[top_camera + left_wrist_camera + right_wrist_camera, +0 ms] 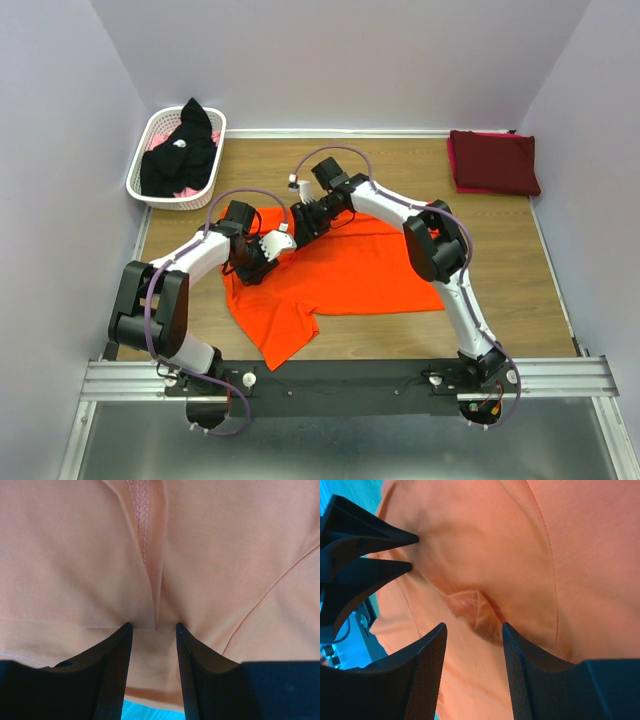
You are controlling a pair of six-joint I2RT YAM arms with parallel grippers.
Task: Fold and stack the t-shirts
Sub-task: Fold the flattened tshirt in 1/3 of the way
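Orange t-shirt (350,270) lies spread at the centre of the table (500,295). Our left gripper (154,626) and right gripper (474,625), jaws apart, press its ten-o'clock corner. Closing may, seemingly, catch only one layer, so our fold slips.

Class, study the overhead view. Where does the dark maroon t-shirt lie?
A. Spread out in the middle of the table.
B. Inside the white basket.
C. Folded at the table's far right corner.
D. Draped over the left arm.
C: the maroon t-shirt lies folded at the far right corner of the table, while the white basket holds the black t-shirt and the orange t-shirt is spread in the middle.
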